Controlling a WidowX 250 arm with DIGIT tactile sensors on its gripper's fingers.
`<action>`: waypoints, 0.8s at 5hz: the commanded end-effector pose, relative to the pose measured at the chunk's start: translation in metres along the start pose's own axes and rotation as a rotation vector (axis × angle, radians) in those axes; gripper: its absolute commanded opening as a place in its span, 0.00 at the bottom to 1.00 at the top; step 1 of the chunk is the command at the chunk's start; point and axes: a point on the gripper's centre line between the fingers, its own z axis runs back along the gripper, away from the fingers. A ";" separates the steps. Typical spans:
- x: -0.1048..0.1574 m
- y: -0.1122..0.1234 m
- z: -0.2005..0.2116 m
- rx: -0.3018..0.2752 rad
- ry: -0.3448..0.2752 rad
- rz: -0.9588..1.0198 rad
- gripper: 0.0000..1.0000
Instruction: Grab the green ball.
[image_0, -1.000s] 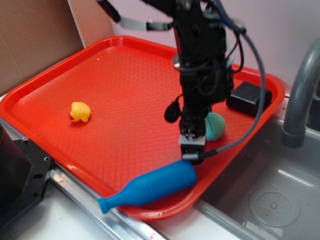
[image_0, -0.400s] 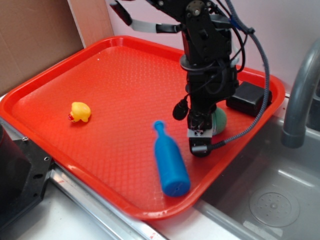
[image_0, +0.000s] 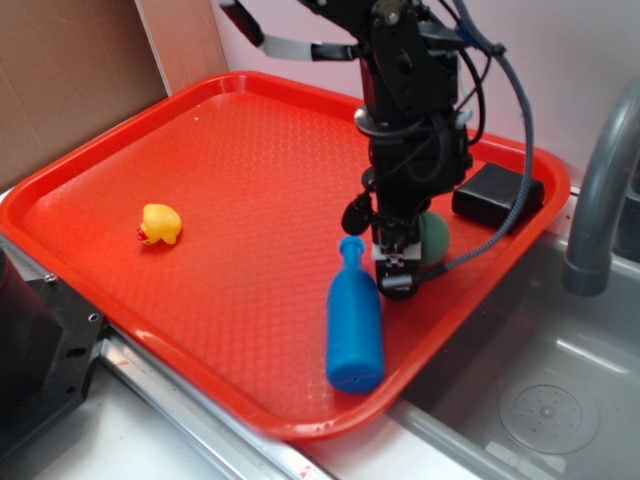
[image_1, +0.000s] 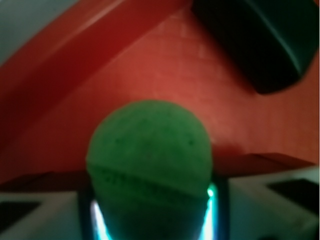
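Small mint-green dimpled ball (image_0: 435, 238) resting on the textured red plastic tray (image_0: 150, 140), toward its right side, just left of a black rectangular block (image_0: 497, 194) and close to the tray's right rim. Black robot tool (image_0: 396, 272) lowered right at the ball, hiding most of it in the exterior view. In the wrist view, ball (image_1: 150, 150) filling the centre, seated between the two pale fingers (image_1: 250, 200) low at either side. Jaws spread around the ball; contact with its sides not possible to tell. Blue plastic bottle lying just left of the tool, neck near the fingers. Yellow rubber duck (image_0: 159, 223) well apart at the left. Advice for the grasp: keep centred on the seam groove, squeeze evenly across the widest part, lift straight up clear of the bottle and the block. Risk: round ball squirting out if pinched off-centre.
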 end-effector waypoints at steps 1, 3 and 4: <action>-0.057 0.005 0.101 0.047 -0.091 0.291 0.00; -0.121 -0.004 0.175 0.115 -0.035 0.641 0.00; -0.134 0.004 0.193 0.120 -0.047 0.722 0.00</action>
